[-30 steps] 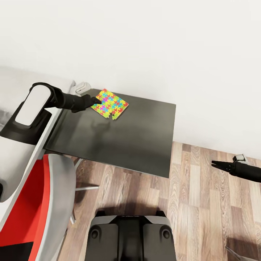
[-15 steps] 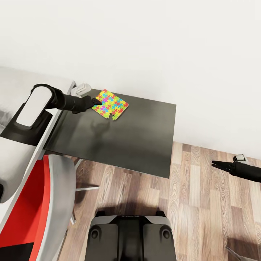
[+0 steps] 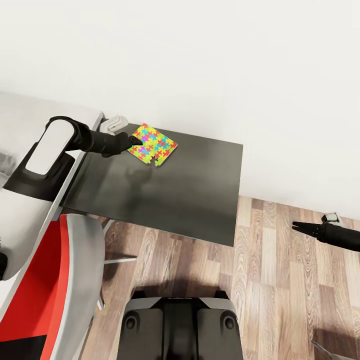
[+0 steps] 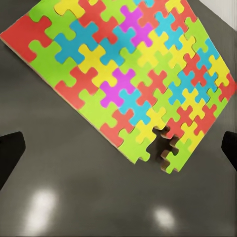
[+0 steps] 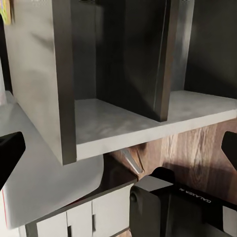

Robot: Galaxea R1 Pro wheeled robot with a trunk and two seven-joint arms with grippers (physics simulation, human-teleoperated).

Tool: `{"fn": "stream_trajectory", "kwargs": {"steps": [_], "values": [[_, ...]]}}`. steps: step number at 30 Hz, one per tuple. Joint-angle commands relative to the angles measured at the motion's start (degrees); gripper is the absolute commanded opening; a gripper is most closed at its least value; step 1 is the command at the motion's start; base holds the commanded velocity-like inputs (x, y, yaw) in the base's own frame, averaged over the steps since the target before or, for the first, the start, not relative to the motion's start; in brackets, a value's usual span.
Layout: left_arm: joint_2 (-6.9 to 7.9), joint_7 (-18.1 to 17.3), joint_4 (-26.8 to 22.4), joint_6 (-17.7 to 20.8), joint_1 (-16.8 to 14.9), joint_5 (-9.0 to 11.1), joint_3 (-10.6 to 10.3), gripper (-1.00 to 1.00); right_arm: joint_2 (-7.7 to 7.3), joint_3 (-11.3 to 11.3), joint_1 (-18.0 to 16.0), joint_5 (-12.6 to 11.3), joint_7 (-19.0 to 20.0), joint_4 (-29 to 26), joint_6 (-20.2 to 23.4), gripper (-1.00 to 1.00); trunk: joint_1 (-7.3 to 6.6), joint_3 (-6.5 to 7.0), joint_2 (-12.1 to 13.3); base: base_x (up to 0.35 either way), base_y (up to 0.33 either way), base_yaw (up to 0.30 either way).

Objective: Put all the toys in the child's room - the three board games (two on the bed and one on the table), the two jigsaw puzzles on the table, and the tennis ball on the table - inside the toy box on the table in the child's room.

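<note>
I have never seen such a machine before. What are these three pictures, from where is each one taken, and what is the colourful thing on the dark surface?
This is a simulated wheeled robot with two arms. The large picture comes from a camera on its head, looking down. The other two come from cameras near each gripper, looking along its fingers.

The colourful thing is a jigsaw puzzle, a thin flat mat lying on the dark-grey table. One piece is missing near its edge. The left gripper is over the puzzle's edge with its fingers apart; the puzzle is not yet held. The right gripper is off to the side above the wood floor, holding nothing; its camera sees open grey shelves.
</note>
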Motion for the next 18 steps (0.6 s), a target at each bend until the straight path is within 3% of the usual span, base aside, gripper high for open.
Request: {"fn": "stream_trajectory", "kwargs": {"steps": [1, 18], "values": [[-0.12, 0.6, -0.1, -0.1, -0.1, 0.6, -0.1, 1.00, -0.07, 0.4, -0.1, -0.6, 0.0, 0.0, 0.5, 1.00, 0.04, -0.07, -0.1, 0.117, 0.000, 0.000], [-1.01, 0.6, -0.1, 0.0, 0.0, 0.5, -0.2, 1.00, -0.09, 0.4, -0.1, -0.6, 0.1, 0.0, 0.5, 1.00, 0.04, -0.07, -0.1, 0.189, 0.027, 0.000]]}}
